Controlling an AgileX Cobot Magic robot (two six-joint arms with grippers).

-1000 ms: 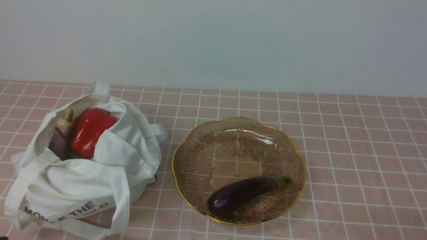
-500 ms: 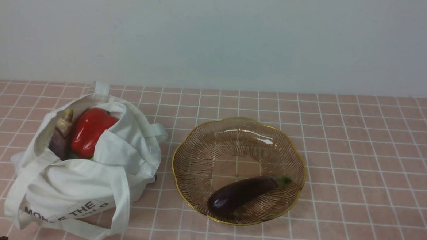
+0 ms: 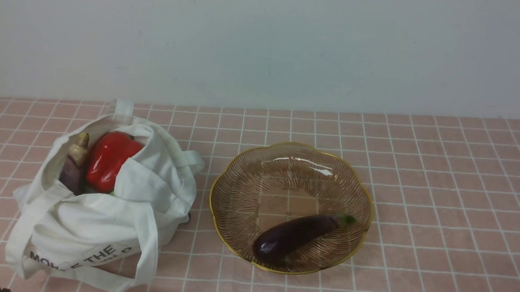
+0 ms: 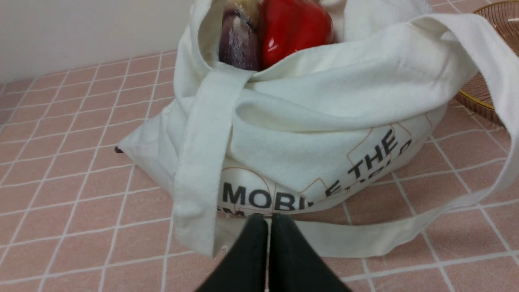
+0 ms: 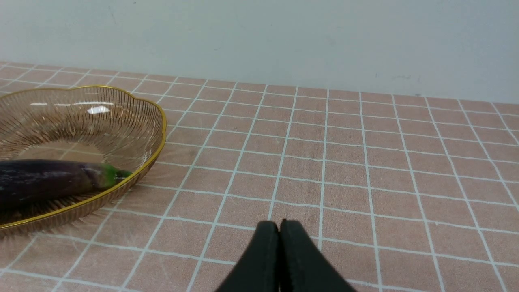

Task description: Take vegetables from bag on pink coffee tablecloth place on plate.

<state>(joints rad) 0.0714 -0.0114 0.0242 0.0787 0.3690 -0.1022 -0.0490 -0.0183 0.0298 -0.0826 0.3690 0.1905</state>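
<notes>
Your left gripper [image 4: 269, 221]: jaws pressed together, empty, bag [image 4: 324, 121] just ahead. Your right gripper [image 5: 279, 227]: pressed together, empty; plate [image 5: 158, 117] holding eggplant [image 5: 48, 178] lies toward your left arm.

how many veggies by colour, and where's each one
dark purple: 1, the eggplant on the plate
red: 1, the pepper in the bag
purplish-beige: 1, the tapered vegetable in the bag beside the pepper
total: 3
</notes>
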